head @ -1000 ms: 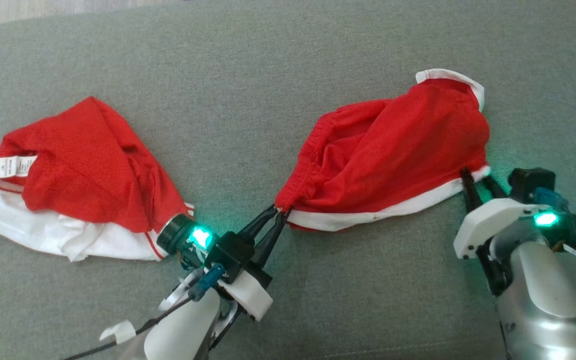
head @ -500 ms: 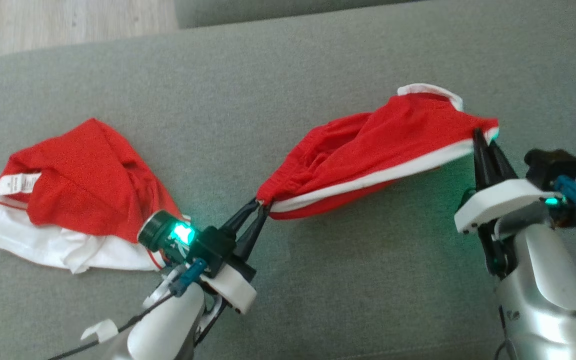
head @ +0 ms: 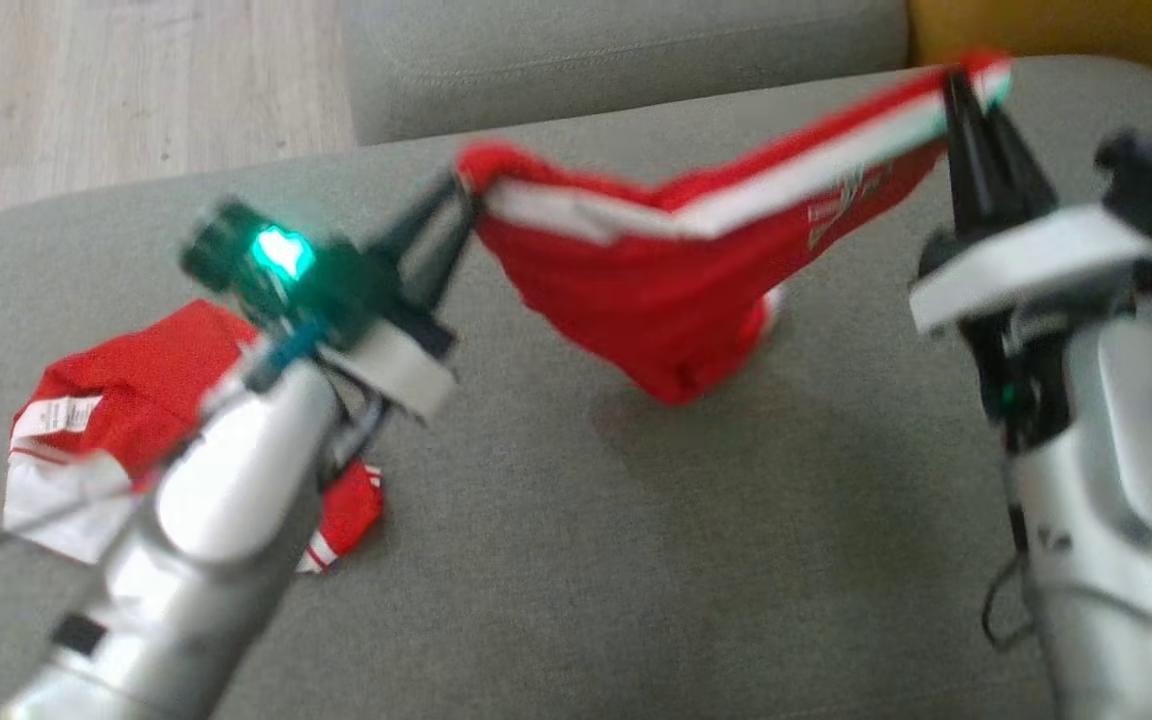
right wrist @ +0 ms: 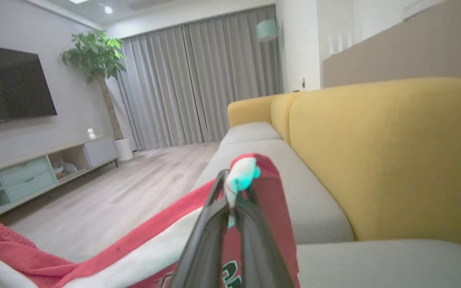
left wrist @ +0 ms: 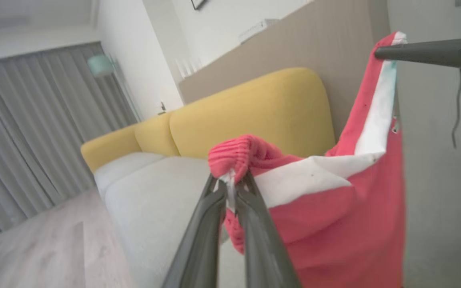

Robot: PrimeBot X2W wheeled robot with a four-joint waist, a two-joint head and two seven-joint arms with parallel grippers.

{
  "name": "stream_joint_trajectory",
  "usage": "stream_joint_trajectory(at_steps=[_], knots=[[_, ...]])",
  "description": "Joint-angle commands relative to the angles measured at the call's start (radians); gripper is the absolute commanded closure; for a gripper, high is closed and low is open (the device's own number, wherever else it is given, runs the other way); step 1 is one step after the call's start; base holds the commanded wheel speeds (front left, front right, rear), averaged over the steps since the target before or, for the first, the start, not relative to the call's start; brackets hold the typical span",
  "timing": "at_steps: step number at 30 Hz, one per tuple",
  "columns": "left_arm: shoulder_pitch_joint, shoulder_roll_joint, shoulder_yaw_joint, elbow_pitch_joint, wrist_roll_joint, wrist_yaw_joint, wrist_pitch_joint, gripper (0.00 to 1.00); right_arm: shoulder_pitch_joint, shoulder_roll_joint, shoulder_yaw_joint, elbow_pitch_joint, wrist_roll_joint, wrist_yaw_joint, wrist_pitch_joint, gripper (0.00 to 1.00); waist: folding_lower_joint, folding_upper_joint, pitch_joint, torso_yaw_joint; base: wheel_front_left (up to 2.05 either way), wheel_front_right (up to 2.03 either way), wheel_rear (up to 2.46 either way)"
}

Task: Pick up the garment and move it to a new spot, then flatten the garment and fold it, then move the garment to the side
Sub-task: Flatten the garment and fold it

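Red garment (head: 676, 320) sags between raised left gripper (head: 461, 192) and right gripper (head: 964, 88), both clamping it.

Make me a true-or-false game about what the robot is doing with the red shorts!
1. The left gripper and the right gripper are both shut on the red shorts. True.
2. The red shorts lie flat on the grey cushion. False: they hang, sagging, between the two grippers.
3. Another red and white garment lies on the cushion beside the left arm. True.
4. The sofa's backrest is blue. False: it is yellow.
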Motion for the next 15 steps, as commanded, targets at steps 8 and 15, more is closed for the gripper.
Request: stream_joint_trajectory(at_steps=[8,15], knots=[[-0.228,0.075,0.087,-0.051,-0.033,-0.006,0.065,1.00,-0.222,-0.011,0.035,-0.029,0.025,-0.001,0.045,1.00,0.0000,0.0000,-0.039,0.003,0.00,0.00,0.00],[-0.182,0.092,0.082,-0.077,-0.066,0.003,0.091,1.00,-0.186,-0.011,0.004,0.013,0.058,-0.001,0.062,1.00,0.0000,0.0000,-0.037,0.018,0.00,0.00,0.00]])
